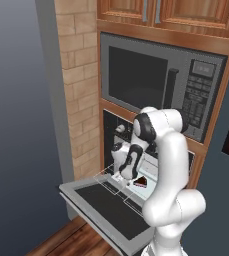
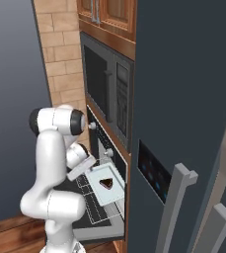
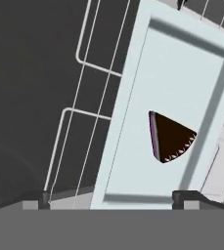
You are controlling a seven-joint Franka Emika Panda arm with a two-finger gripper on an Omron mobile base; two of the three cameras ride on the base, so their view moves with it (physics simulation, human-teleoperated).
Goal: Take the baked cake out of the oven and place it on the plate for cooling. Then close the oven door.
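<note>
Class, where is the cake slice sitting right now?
The cake slice lies on the pale tray on the pulled-out oven rack, just ahead of the gripper.

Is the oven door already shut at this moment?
No: in the left base view the oven door hangs folded down flat in front of the oven, and the cake sits on its pale tray above it.

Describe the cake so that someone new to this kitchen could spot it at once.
Below the grey microwave, the black wall oven's door hangs open. A pale rectangular tray lies on the pulled-out wire rack, carrying a dark brown wedge of cake, the only dark triangular thing there.
</note>
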